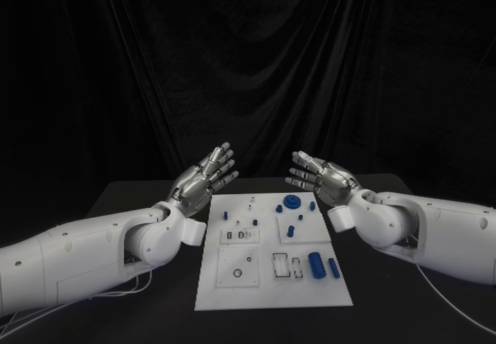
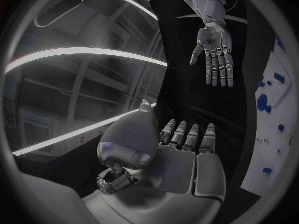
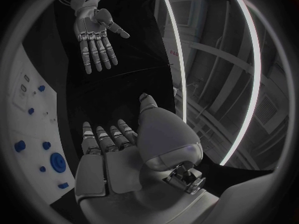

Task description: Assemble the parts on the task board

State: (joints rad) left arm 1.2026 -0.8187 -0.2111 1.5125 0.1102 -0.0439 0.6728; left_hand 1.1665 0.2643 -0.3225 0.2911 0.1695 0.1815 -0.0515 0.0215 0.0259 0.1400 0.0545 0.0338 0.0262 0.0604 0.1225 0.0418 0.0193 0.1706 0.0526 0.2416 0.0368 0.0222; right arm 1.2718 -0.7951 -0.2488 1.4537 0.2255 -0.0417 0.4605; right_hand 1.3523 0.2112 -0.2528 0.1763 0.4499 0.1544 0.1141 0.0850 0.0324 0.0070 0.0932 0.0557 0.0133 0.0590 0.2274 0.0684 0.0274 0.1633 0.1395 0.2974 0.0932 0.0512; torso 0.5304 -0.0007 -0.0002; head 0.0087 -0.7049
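- Left hand (image 1: pixel 205 179): the fingers (image 1: pixel 220 159) are straight and apart, holding nothing; the palm faces inward toward the other hand. The hand is raised above the counter (image 1: pixel 135 197), beyond the far left corner of the task board (image 1: pixel 274 294). The left wrist view shows the same palm (image 2: pixel 181 169) with its fingers extended and empty.
- Right hand (image 1: pixel 322 178): the fingers (image 1: pixel 303 166) are likewise straight, spread and empty, with the palm facing the left hand. It is raised beyond the board's far right corner. The right wrist view confirms an open palm (image 3: pixel 109 164).
- The two hands stand apart from each other, mirrored, with a clear gap between them above the far edge of the board. Neither touches the board or any part.
- Arms: both white forearms come in low from the sides, flanking the board without resting on it.
- Task board: one white plate, lying flat in the middle of the black counter, long side running away from the robot.
- Parts: a round blue disc (image 1: pixel 294 201) near the far edge, several small blue pieces (image 1: pixel 294 230) beside and in front of it, and two blue cylinders (image 1: pixel 315 261) lying flat on the near right. The exact count of the small pieces cannot be told.
- Bare counter shows on both long sides of the board, under the arms.
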